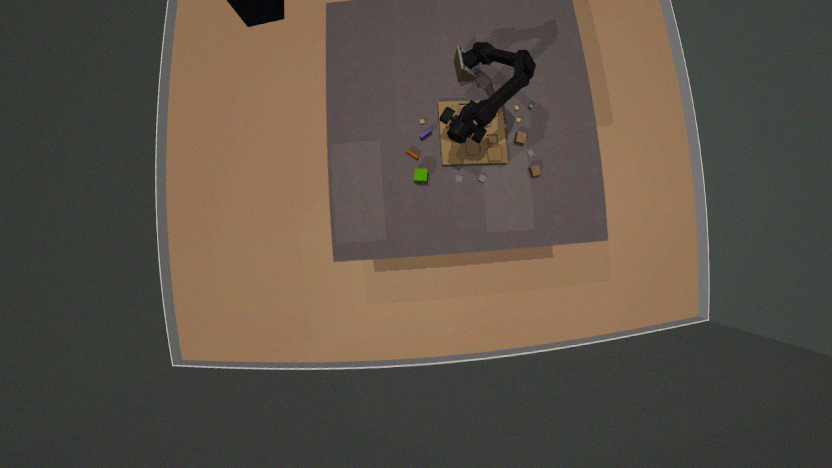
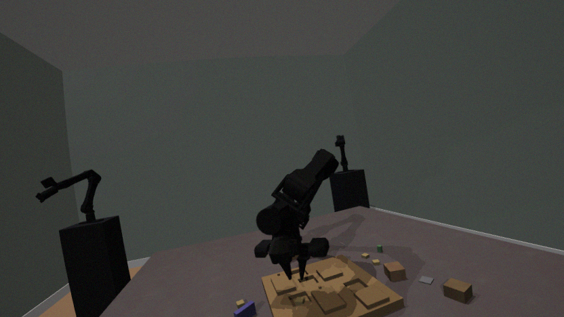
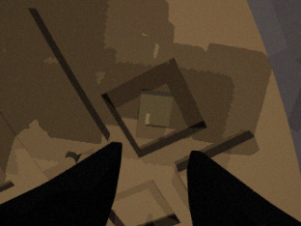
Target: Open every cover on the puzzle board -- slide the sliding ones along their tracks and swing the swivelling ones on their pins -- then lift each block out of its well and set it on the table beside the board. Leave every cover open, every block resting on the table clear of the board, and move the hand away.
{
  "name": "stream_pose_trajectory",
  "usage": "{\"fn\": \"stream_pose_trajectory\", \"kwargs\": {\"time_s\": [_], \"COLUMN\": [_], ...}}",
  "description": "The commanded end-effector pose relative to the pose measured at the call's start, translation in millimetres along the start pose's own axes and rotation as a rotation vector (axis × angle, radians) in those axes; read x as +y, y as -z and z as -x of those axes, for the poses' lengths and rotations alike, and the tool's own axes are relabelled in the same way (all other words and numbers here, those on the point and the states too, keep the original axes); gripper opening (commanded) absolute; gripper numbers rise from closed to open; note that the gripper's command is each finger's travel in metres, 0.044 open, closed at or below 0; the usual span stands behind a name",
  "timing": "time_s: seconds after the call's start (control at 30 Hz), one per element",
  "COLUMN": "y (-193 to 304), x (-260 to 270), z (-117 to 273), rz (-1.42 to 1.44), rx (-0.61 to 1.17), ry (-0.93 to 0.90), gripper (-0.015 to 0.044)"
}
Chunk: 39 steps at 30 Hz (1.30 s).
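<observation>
The wooden puzzle board (image 1: 448,161) (image 2: 278,307) lies on the table. My gripper (image 2: 296,278) (image 3: 154,155) points down over it, fingers parted and empty. In the wrist view, a small pale block (image 3: 155,109) sits in a square uncovered well (image 3: 121,124) just beyond the fingertips; this well also shows in the exterior view with the block (image 2: 299,301) in it. Another open well (image 3: 145,203) lies partly between the fingers. Raised square covers (image 2: 329,273) (image 2: 328,301) (image 2: 371,297) stand beside wells and slots. One more cover (image 2: 282,284) is at the board's left. The arm hides much of the board in the top view.
Right of the board are two brown blocks (image 1: 520,137) (image 1: 535,170), small yellow pieces (image 2: 365,255) (image 2: 375,261), a green piece (image 2: 379,248) and a grey tile (image 2: 426,280). Left are a purple bar (image 1: 425,133), an orange bar (image 1: 411,154), a bright green block (image 1: 420,175) and a yellow piece (image 1: 422,121).
</observation>
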<state>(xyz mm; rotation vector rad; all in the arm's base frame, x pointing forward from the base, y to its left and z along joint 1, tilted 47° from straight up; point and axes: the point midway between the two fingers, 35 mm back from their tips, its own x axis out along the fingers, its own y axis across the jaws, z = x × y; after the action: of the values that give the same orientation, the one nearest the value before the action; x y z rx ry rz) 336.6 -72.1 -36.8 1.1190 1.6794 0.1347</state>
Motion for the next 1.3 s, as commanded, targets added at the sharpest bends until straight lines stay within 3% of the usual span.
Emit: {"fn": "stream_pose_trajectory", "kwargs": {"time_s": [0.0,0.5,1.27], "y": [0.6,0.8,0.8], "x": [0.7,0.4,0.4], "z": [5.6,-28.1,-28.6], "rz": [0.005,0.005,0.005], "rx": [0.002,0.003,0.003], "ry": [0.006,0.004,0.004], "gripper": [0.0144,0.0144,0.0144]}}
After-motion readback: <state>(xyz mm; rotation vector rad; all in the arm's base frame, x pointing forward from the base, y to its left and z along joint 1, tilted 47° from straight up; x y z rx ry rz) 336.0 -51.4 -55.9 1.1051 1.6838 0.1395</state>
